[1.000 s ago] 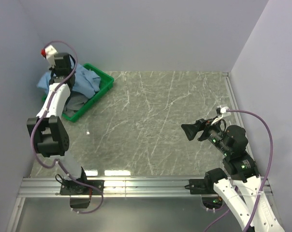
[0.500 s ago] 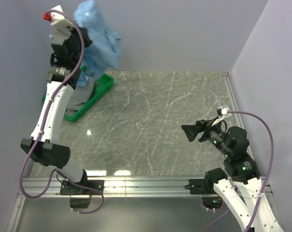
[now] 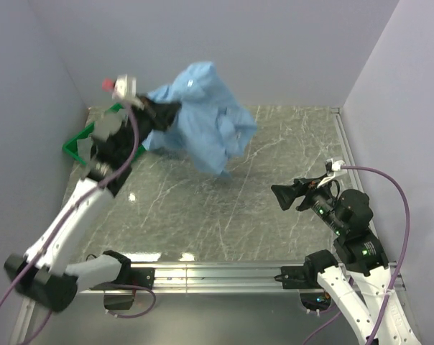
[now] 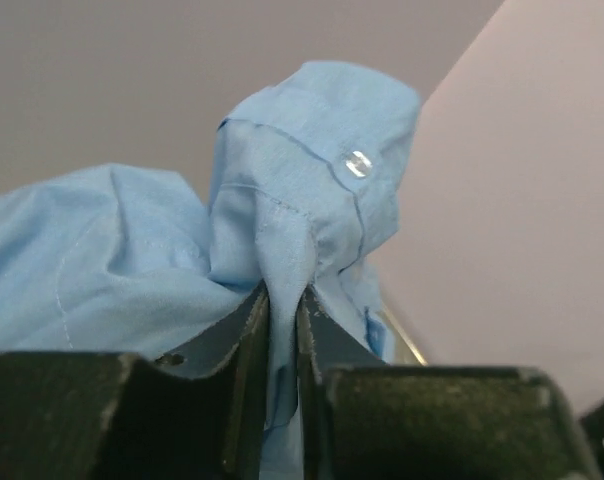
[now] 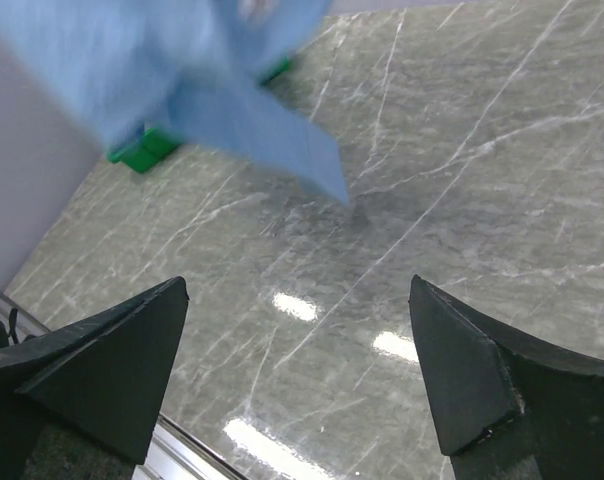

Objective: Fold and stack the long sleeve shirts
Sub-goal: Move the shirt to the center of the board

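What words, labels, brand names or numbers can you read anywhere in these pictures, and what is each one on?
No text can be read anywhere.
The light blue shirt shows only a plain white button, with no tag or print in view.
The green bin and the marble table carry no visible label.

Shirt [image 3: 206,118] over table [image 3: 289,144], right of bin [image 3: 75,148]

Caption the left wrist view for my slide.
Left tool pinches a fold of light blue shirt, one white button showing.

Matt woven cloth shirt [image 3: 210,123]; glossy marbled tabletop [image 3: 282,147].
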`<state>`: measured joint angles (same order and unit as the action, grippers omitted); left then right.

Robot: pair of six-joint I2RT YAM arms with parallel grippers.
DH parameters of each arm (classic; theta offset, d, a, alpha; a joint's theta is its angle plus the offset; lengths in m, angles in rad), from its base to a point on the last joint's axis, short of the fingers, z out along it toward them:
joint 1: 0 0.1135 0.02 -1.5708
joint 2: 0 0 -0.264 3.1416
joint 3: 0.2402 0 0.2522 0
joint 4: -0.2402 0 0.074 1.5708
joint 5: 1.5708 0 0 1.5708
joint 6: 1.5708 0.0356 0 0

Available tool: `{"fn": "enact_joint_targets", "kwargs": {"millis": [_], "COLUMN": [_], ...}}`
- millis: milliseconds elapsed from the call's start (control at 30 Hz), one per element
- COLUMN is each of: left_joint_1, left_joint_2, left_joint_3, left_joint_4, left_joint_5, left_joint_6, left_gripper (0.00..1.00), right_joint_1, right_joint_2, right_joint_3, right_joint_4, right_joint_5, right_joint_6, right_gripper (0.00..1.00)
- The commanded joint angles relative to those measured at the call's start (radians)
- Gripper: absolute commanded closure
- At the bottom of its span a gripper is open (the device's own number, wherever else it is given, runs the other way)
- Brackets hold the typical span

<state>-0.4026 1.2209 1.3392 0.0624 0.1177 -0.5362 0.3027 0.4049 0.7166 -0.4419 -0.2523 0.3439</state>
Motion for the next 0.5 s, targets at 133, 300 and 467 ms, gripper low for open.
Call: {"fn": "enact_joint_targets", "kwargs": {"millis": [133, 300, 467], "left_joint_1": [0.002, 0.004, 0.004], "left_joint_2": [-0.418, -0.593, -0.554], "left_joint_3": [-0.638, -0.703, -0.651], "left_joint_4": [-0.025, -0.326, -0.446], "left_joint_5": [-0.115, -0.225, -0.314], "left_joint_6": [-0.123, -0.142, -0.134], "left_gripper": [0.30, 0.15, 0.12], "right_joint_1": [-0.005, -0.004, 0.010], "right_joint_2": [0.057, 0.167, 0.363], "right_joint_3": [0.021, 0.014, 0.015], "right_joint_4": [0.023, 0.055, 0.078], "right_joint_5": [-0.013, -0.060, -0.137], "right_joint_6": [0.020, 0.053, 0.089], "right_gripper": [0.00, 0.00, 0.04]}}
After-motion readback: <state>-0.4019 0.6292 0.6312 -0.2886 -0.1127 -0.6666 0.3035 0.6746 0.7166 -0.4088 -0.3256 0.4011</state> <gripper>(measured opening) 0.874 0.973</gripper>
